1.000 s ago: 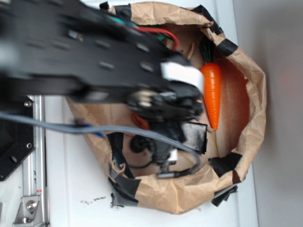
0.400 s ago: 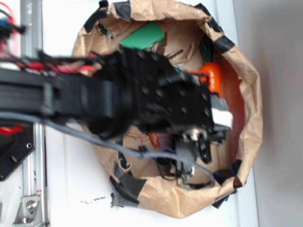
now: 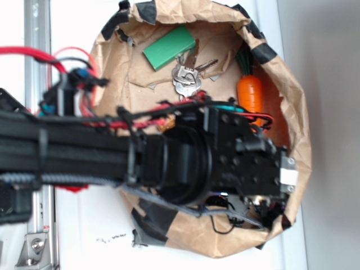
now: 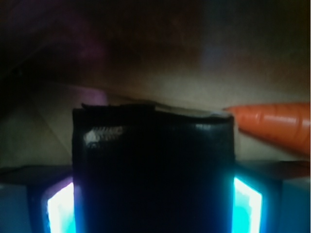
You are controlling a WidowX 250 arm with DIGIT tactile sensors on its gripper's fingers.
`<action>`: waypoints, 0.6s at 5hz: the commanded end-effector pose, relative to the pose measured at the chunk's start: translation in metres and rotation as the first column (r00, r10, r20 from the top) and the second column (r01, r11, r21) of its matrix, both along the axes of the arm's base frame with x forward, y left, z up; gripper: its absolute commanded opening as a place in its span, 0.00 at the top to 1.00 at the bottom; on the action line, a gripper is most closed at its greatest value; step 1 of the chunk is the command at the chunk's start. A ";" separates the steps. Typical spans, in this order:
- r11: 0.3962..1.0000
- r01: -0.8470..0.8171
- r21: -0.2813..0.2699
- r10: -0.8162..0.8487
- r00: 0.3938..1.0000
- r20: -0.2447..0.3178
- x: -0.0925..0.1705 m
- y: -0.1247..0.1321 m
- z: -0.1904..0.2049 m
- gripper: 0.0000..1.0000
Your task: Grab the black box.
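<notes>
Arm: since a second ago I have driven it down and to the right; it now covers the near-right part of the paper bag (image 3: 292, 107).
Paper bag: unmoved, with the green box (image 3: 169, 46) and keys (image 3: 185, 79) uncovered at its far-left side.
Carrot (image 4: 277, 124): same place, its tip just right of the black box (image 4: 155, 174).
Black box: hidden under the arm in the exterior view — in the wrist view it fills the space between the fingers (image 4: 247, 204).
Gripper (image 4: 154, 206): jaws straddle the box, both lit pads close at its sides; I cannot tell whether they press it.
Task meaning: I judge the approach finished — closing and lifting remain.
</notes>
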State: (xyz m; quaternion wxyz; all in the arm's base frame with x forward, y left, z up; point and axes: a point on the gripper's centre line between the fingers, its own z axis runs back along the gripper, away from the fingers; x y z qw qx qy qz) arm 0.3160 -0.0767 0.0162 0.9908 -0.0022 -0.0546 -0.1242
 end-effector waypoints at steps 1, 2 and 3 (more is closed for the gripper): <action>0.980 -0.198 0.012 0.198 0.980 0.027 -0.022 0.031 0.039 1.00; 0.925 -0.374 -0.072 0.378 0.924 0.056 -0.043 0.079 0.086 1.00; 0.892 -0.420 -0.168 0.431 0.902 0.031 -0.050 0.095 0.126 1.00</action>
